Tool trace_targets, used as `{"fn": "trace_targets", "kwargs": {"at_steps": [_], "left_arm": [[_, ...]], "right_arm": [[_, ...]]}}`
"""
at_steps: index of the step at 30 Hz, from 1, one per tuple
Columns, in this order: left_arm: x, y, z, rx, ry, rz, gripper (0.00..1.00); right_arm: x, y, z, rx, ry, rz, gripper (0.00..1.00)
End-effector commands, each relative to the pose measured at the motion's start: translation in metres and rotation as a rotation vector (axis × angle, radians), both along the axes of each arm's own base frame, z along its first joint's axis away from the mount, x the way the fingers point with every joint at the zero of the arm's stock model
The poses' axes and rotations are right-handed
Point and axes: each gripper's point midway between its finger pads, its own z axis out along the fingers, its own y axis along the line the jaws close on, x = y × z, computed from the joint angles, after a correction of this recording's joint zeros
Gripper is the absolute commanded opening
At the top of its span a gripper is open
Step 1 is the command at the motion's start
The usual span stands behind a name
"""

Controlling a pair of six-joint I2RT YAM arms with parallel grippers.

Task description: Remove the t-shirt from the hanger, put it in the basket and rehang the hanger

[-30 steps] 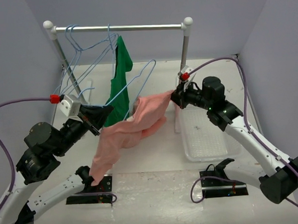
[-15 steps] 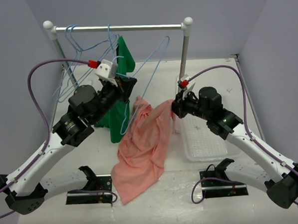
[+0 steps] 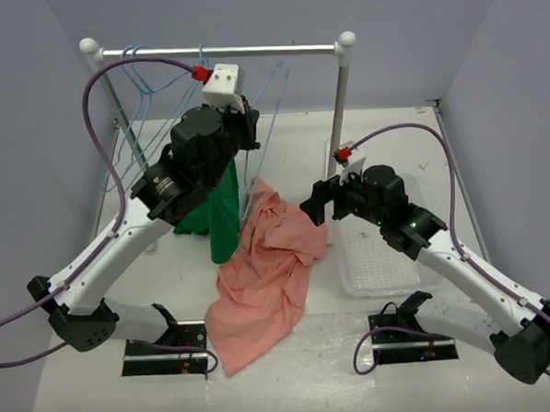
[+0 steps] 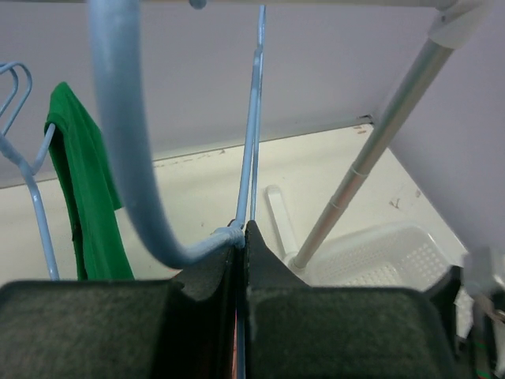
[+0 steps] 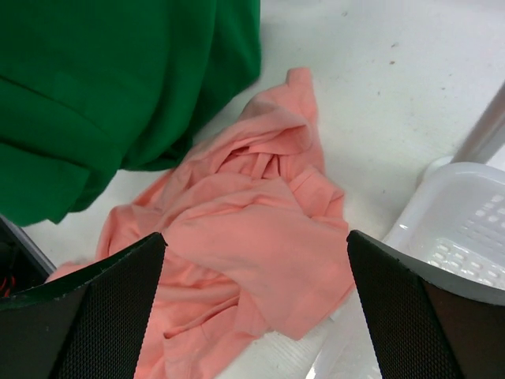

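The pink t-shirt (image 3: pixel 265 280) lies crumpled on the counter (image 3: pixel 311 361), between the hanging green shirt (image 3: pixel 222 209) and the white basket (image 3: pixel 374 256), its far edge touching the basket's rim. Its long axis runs from the back of the counter toward the near edge, slanting left. Which end is the collar cannot be told.

The right pincer (image 3: pixel 316 204) hovers over it, fingers wide apart and holding nothing. The left pincer (image 4: pixel 243 237), raised beside the grey rail (image 3: pixel 276 50), is clamped on the thin wire of the blue hanger (image 4: pixel 254 118).

The shirt appears free of the hanger. The risk now sits up top. Gripped on one slim wire, the hanger could twist, miss the rail, or snag neighbouring hangers and the green shirt.
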Motion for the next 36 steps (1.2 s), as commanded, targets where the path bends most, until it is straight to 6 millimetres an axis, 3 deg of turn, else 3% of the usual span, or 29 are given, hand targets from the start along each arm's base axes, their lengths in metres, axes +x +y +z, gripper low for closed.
{"fn": "trace_targets", "kwargs": {"at_steps": [1, 3, 4, 6, 7, 8, 9, 14, 17, 22, 26, 27, 32, 36], "left_arm": [[0.020, 0.006, 0.014, 0.001, -0.012, 0.121, 0.00], [0.027, 0.004, 0.024, -0.002, -0.028, 0.148, 0.00], [0.038, -0.001, 0.014, 0.026, -0.012, 0.176, 0.00], [0.046, -0.002, 0.024, 0.031, -0.026, 0.202, 0.00], [0.056, -0.006, 0.015, 0.065, -0.015, 0.227, 0.00], [0.058, -0.007, 0.023, 0.061, -0.027, 0.233, 0.00], [0.065, -0.012, 0.018, 0.076, -0.022, 0.244, 0.00], [0.081, -0.014, 0.028, 0.077, -0.068, 0.277, 0.00], [0.090, -0.018, 0.022, 0.083, -0.059, 0.252, 0.00], [0.118, -0.020, -0.014, 0.092, 0.027, 0.209, 0.00], [0.118, -0.022, -0.034, 0.118, 0.049, 0.188, 0.00], [0.116, -0.023, -0.052, 0.146, 0.069, 0.167, 0.00], [0.105, -0.017, -0.049, 0.144, 0.033, 0.145, 0.00], [0.095, -0.006, -0.061, 0.151, 0.059, 0.161, 0.00]], "right_arm": [[0.004, -0.021, 0.029, 0.062, -0.076, -0.140, 0.99], [-0.001, -0.032, 0.037, 0.080, -0.093, -0.178, 0.99], [-0.002, -0.035, 0.039, 0.084, -0.100, -0.194, 0.99], [-0.006, -0.044, 0.046, 0.090, -0.119, -0.214, 0.99], [-0.008, -0.045, 0.048, 0.094, -0.128, -0.213, 0.99], [-0.010, -0.047, 0.047, 0.092, -0.130, -0.214, 0.99], [-0.011, -0.049, 0.047, 0.098, -0.131, -0.220, 0.99], [-0.012, -0.058, 0.044, 0.079, -0.150, -0.248, 0.99], [-0.010, -0.062, 0.040, 0.052, -0.155, -0.266, 0.99], [-0.009, -0.065, 0.041, 0.030, -0.173, -0.263, 0.99], [-0.009, -0.069, 0.041, 0.014, -0.189, -0.273, 0.99], [-0.009, -0.069, 0.040, 0.011, -0.189, -0.272, 0.99], [-0.009, -0.073, 0.040, -0.009, -0.201, -0.277, 0.99], [-0.009, -0.072, 0.042, -0.006, -0.206, -0.274, 0.99]]}}
